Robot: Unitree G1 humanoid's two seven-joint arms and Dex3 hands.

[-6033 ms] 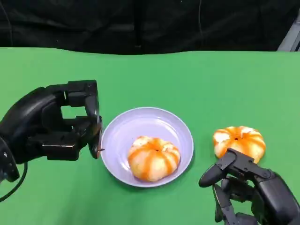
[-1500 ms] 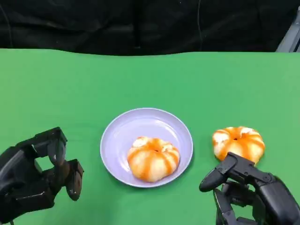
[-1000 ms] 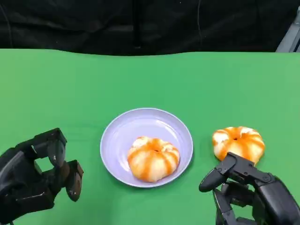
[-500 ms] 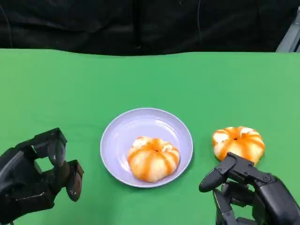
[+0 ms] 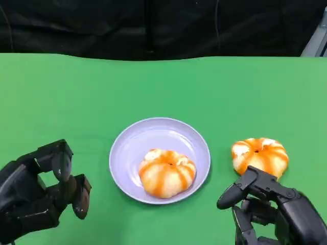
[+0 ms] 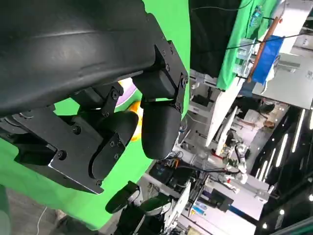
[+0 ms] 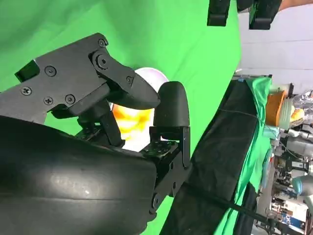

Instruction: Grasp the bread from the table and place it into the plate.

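A round orange-and-white glazed bread [image 5: 166, 172] lies in the lavender plate [image 5: 153, 135] at the table's middle. A second, similar bread [image 5: 259, 155] sits on the green cloth to the right of the plate. My right hand [image 5: 273, 212] hovers just in front of that bread, fingers apart and holding nothing; the right wrist view catches the plate's bread [image 7: 128, 120] between its fingers [image 7: 170, 108]. My left hand [image 5: 41, 188] is low at the left, away from the plate, fingers apart and empty.
Green cloth [image 5: 163, 87] covers the whole table, with a dark curtain behind its far edge. Equipment and benches of a lab show in the left wrist view, beyond the table.
Six seconds ago my left hand stood beside the plate's left rim; it has since drawn back to the lower left. Over the last second nothing has moved.
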